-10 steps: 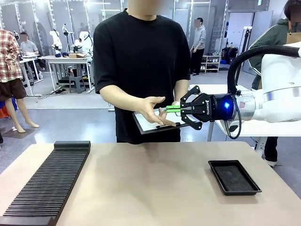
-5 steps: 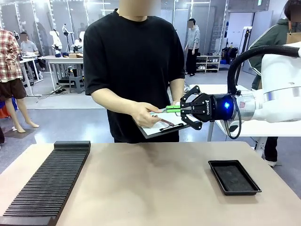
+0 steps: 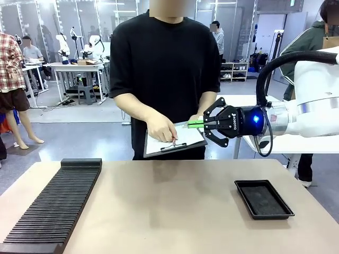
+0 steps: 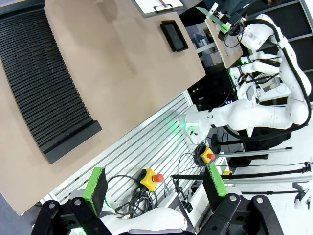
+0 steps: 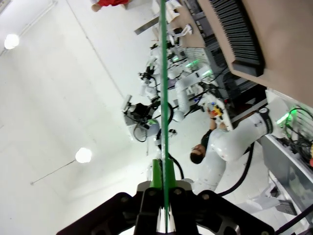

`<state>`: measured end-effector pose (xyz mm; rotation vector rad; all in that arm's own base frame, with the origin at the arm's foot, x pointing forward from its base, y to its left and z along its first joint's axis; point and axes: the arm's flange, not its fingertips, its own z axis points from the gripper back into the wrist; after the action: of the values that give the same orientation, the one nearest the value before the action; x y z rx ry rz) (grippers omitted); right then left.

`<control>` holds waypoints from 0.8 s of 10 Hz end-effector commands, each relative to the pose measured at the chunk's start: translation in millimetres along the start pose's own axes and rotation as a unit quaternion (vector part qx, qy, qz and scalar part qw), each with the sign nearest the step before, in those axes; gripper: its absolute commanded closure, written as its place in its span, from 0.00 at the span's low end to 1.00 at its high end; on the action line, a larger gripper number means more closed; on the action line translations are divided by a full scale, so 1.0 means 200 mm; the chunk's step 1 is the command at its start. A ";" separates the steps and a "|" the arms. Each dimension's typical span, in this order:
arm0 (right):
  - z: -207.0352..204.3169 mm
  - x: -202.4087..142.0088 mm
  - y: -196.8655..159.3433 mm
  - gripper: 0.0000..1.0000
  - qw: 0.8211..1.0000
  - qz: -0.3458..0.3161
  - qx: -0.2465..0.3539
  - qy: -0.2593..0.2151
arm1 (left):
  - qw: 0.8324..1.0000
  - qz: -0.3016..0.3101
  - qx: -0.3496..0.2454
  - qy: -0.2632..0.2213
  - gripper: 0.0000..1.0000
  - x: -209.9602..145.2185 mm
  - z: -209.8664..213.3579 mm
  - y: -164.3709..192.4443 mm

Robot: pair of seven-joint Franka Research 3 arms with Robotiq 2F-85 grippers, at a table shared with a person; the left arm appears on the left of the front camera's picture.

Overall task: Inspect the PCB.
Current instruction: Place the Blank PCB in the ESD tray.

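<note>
The PCB (image 3: 191, 123) is a thin green board seen edge-on, held level above the table's far edge. My right gripper (image 3: 201, 123) is shut on it, right beside the person's clipboard (image 3: 185, 138). In the right wrist view the PCB (image 5: 163, 88) is a narrow green line rising from between the shut fingers (image 5: 157, 178). The person's hand (image 3: 160, 128) rests a pen on the clipboard's white paper. In the left wrist view my left gripper (image 4: 155, 185) stands open, high off the table's near side, with nothing between its green pads (image 4: 96, 183). Far off there, the PCB (image 4: 207, 11) shows in the right gripper.
A shallow black tray (image 3: 264, 198) lies on the table at the right. A long black slotted rack (image 3: 53, 206) runs along the left side. The tan table (image 3: 169, 211) lies bare between them. Other people stand in the background.
The person turned the clipboard more toward the front camera and brought the hand from open-palmed to writing on the paper with a pen. My right gripper and the PCB have held still.
</note>
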<state>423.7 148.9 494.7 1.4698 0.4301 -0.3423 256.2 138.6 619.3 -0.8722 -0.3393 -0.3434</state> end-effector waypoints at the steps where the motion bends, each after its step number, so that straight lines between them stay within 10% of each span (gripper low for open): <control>1: 0.09 -0.15 -0.02 0.97 0.994 0.055 -0.077 -0.056 | 1.000 0.006 0.009 0.002 0.00 0.01 0.01 -0.01; 8: 0.55 -0.10 -0.21 0.97 0.944 0.114 -0.267 -0.158 | 1.000 0.006 0.009 0.002 0.00 0.01 0.01 -0.01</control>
<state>379.9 38.3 486.3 0.9326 0.0925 -0.2494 256.1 138.9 619.4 -0.8725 -0.3399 -0.3433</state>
